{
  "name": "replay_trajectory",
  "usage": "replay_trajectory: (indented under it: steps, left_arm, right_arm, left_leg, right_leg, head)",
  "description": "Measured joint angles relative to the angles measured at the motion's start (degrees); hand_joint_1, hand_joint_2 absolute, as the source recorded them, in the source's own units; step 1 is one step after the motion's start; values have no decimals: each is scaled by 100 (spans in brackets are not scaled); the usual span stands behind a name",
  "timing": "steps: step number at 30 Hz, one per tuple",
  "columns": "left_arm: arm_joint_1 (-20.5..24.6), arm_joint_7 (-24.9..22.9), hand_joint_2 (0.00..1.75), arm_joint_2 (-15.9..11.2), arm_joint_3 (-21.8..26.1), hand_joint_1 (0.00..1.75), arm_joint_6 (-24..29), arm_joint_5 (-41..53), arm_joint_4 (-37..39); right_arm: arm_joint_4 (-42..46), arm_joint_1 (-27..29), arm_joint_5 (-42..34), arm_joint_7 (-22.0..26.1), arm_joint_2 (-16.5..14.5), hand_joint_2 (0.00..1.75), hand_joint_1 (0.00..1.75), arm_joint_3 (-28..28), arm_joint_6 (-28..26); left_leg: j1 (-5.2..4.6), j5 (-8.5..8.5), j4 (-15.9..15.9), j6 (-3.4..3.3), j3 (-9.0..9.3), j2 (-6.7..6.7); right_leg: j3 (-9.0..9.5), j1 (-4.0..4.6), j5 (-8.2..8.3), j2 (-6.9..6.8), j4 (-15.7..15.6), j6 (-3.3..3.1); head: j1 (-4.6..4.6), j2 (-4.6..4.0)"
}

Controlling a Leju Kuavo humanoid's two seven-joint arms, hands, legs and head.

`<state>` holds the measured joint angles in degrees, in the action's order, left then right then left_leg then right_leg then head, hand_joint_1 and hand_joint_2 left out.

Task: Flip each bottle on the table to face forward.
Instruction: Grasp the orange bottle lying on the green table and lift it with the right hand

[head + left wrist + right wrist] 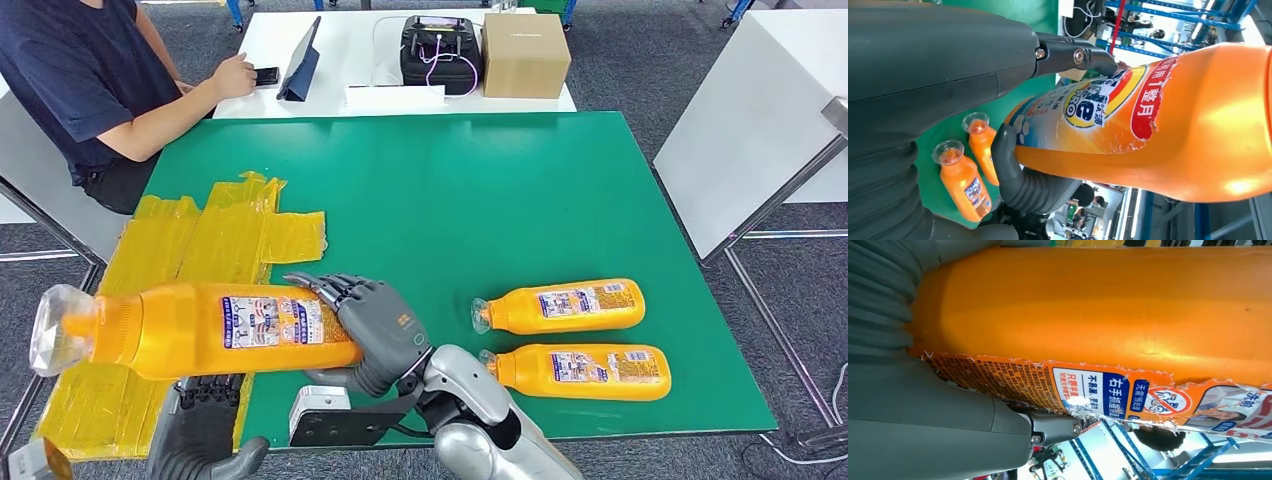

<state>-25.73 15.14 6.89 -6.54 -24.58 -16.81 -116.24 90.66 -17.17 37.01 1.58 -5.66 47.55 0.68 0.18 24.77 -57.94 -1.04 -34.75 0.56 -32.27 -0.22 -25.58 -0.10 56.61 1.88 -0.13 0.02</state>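
Grey carpet floor (640, 70); white tables (330, 60)

I count three orange bottles: one (190, 328) held up at about 8 o'clock between my right hand (375, 330) and my left hand (200, 425), and two lying on the green table (450, 190) at about 4 o'clock, the farther one (560, 306) and the nearer one (578, 371). There is one patch of yellow sheets (215, 235) at 9 o'clock. On the one white table (330, 50) at 12 o'clock I see one cardboard box (524, 54), one black case (440, 53) and one tablet (300, 62). One person (90, 80) sits at 10 o'clock.
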Motion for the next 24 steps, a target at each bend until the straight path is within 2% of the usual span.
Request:
replay_trajectory:
  steps: [5,11,24]
  left_arm:
    - [19,19,175,-70,-349,0,427,10,0]
    - [32,90,175,-193,-602,0,621,-40,-2]
    - [257,62,175,-185,-641,0,852,-305,-119]
  right_arm:
    - [166,148,-46,55,193,175,175,-33,19]
    - [213,185,-98,106,290,175,175,-59,92]
    - [206,558,-399,420,205,175,175,84,385]
  left_leg:
    - [-1,0,0,0,-1,-1]
    - [-1,0,0,0,0,-1]
    - [0,1,0,0,-2,-1]
  right_leg:
    - [1,-1,0,0,0,0]
    - [0,-1,0,0,0,0]
    - [1,1,0,0,0,0]
  head:
    - [0,0]
    - [-1,0]
    - [-1,0]
